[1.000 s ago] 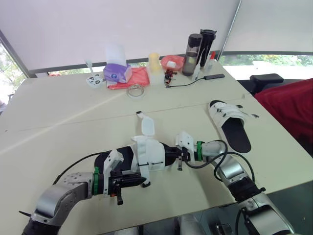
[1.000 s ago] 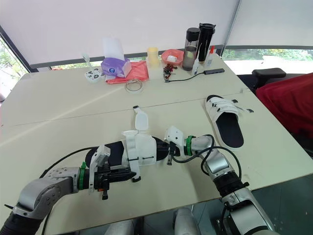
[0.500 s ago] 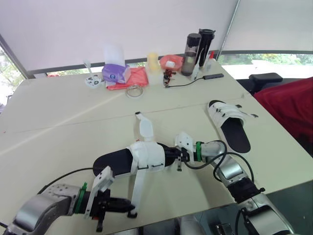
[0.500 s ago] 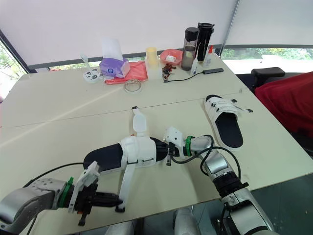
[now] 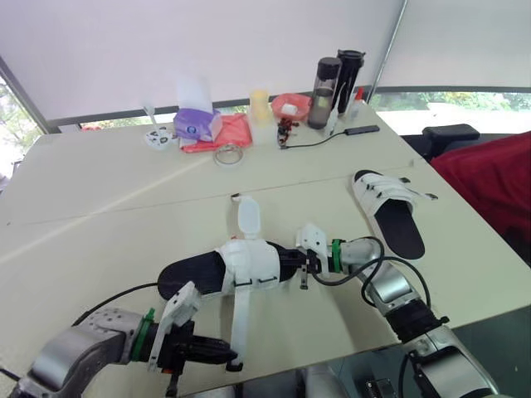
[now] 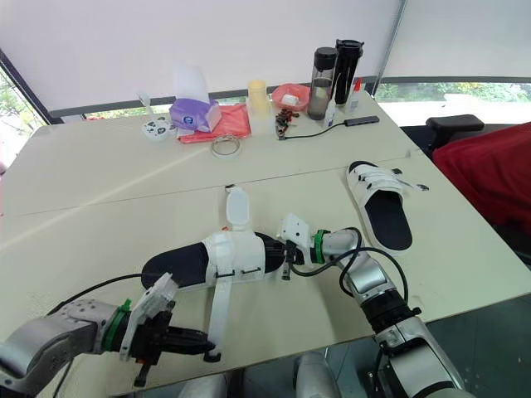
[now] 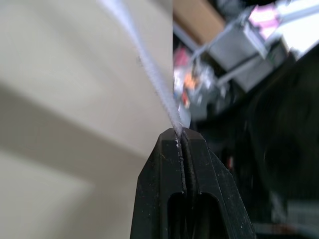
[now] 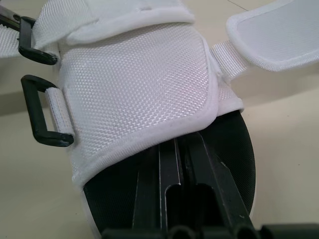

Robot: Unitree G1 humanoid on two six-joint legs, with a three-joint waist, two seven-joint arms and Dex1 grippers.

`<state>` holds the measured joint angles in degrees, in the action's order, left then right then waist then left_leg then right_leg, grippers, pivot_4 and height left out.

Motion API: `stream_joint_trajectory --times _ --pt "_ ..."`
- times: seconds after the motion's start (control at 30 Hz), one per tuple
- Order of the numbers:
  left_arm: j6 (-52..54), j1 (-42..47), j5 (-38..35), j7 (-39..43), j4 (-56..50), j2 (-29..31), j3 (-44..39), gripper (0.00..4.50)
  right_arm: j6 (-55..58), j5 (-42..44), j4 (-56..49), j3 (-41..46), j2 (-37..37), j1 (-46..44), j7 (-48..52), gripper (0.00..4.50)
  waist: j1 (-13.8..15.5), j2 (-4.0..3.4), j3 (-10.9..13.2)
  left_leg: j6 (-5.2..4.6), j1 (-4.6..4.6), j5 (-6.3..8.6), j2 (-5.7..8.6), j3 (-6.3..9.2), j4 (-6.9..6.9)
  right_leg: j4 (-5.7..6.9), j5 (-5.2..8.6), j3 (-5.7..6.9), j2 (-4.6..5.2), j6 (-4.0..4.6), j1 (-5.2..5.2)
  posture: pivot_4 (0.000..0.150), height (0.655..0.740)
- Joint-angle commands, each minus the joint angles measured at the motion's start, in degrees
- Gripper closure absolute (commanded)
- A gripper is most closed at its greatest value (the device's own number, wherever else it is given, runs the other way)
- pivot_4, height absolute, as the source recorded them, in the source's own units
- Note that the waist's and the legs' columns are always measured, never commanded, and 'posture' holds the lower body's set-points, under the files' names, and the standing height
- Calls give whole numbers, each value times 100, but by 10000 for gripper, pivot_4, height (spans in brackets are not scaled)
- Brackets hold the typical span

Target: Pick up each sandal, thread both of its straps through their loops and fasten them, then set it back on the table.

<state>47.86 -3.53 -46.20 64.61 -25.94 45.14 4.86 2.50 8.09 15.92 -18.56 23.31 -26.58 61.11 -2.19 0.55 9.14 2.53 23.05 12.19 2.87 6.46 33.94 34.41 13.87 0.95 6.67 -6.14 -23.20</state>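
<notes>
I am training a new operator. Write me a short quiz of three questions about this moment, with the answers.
1. True or false: the left gripper is shut on the end of a white strap.
2. How many sandals lie on the table?
3. The right gripper's fingers reach: A) under the near sandal's white upper; B) flat onto the bare table; C) onto the left gripper.
Key: 1 true; 2 two, the near sandal and the far sandal; 3 A.

The front sandal (image 5: 249, 265) lies left of the other sandal (image 5: 394, 217).
</notes>
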Motion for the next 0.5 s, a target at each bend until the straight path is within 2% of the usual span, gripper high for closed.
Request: stream_joint_trajectory --times 0.03,0.2,0.37,0.5 --pt "471 224 -908 -296 -671 43 -493 44882 225 -495 609 -279 79 234 -119 44560 -6 3 -1 0 0 0 0 0 0 0 0 0 0 -1 3 1500 7400" --pt "827 -1 -2313 -820 -1364 244 -1322 44882 212 -489 638 -288 92 216 -128 44560 -22 3 0 -14 -17 -9 1 -6 -3 8 -1 -3 1 0 11 1500 7400" --pt "843 588 -3120 -1427 -610 49 -1723 44882 191 -490 677 -300 74 205 -137 44560 17 4 4 0 -50 0 0 -4 0 18 2 -2 -1 -1 13 1500 7400" --pt "849 1115 -3253 -1854 -61 -238 -1680 44882 179 -491 711 -310 48 181 -143 44560 -28 5 4 3 -54 2 -3 -6 3 -15 3 4 0 -1 41 1500 7400"
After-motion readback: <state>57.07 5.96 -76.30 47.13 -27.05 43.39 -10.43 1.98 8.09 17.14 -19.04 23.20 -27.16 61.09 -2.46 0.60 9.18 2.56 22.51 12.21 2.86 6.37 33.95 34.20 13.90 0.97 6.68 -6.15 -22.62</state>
